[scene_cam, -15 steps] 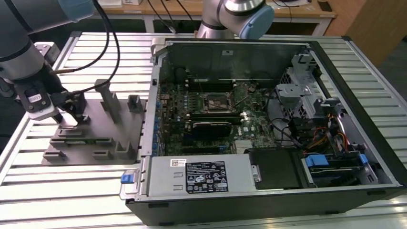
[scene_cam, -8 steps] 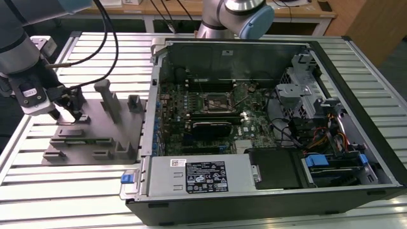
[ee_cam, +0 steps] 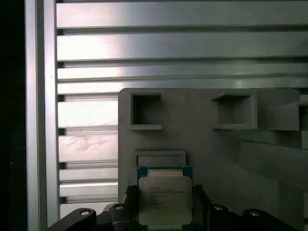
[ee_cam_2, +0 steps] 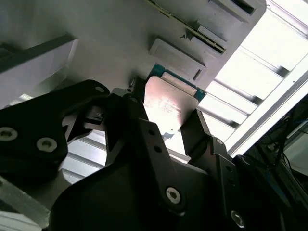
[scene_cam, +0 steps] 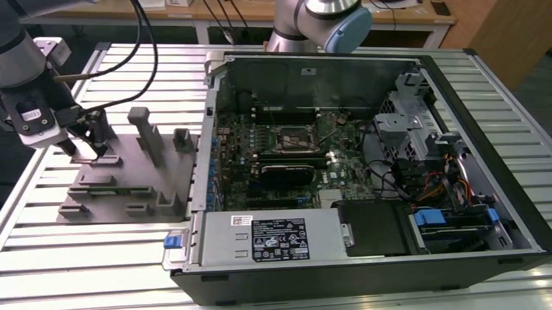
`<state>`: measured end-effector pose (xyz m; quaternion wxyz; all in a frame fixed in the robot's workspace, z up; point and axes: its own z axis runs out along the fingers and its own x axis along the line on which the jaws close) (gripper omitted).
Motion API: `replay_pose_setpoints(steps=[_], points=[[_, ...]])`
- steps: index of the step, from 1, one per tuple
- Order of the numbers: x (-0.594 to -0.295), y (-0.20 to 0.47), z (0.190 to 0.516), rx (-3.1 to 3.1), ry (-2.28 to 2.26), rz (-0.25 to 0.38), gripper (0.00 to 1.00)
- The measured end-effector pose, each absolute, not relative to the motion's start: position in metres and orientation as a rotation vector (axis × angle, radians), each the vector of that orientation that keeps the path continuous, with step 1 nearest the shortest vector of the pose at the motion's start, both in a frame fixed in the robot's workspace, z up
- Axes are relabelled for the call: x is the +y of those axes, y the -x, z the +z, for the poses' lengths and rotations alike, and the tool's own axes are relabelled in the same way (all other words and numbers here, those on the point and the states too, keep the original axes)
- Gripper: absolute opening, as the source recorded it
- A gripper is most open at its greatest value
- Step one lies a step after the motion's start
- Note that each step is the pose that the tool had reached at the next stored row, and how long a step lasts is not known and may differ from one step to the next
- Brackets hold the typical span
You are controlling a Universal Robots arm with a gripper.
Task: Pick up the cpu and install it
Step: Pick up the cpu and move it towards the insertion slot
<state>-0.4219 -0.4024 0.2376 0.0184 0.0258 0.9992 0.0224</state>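
**Second wrist view.** Nearest the lens is the black metal gripper (ee_cam_2: 166, 107), a linkage of matt plates joined by bright screws. Its two fingers (ee_cam_2: 140, 113) bear on opposite edges of the cpu (ee_cam_2: 171, 101), a thin, flat, square chip with a smooth silvery metal top on a green board. The cpu lies directly between the fingertips. The grip appears closed on it at the chip's own width. The chip is close to square, so no long axis stands out. Behind it is the matt grey moulded fixture (ee_cam_2: 96, 38).

**First wrist view.** The cpu (ee_cam: 165, 199) sits between the fingertips of the gripper (ee_cam: 164, 195), printed metal top facing the camera. It is over a shallow rectangular pocket of the grey fixture (ee_cam: 216, 154). Whether it rests in the pocket or hangs just clear of it cannot be told. Beyond the fixture runs the ribbed aluminium table (ee_cam: 86, 48).

**Exterior view.** The gripper (scene_cam: 86, 150) stands at 9 o'clock, fingers pointing down at the grey fixture (scene_cam: 129, 187). The dark, square, metal-framed socket (scene_cam: 293, 137) sits on the green motherboard (scene_cam: 345, 168). It lies toward 3 o'clock from the gripper, well apart from it, inside the open black computer case (scene_cam: 483, 213).
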Motion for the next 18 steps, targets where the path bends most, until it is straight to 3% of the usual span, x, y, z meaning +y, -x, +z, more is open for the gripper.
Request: replay_pose_setpoints(steps=[18], points=[[-0.402, 0.422, 0.286, 3.102, -0.08, 0.07, 0.54]])
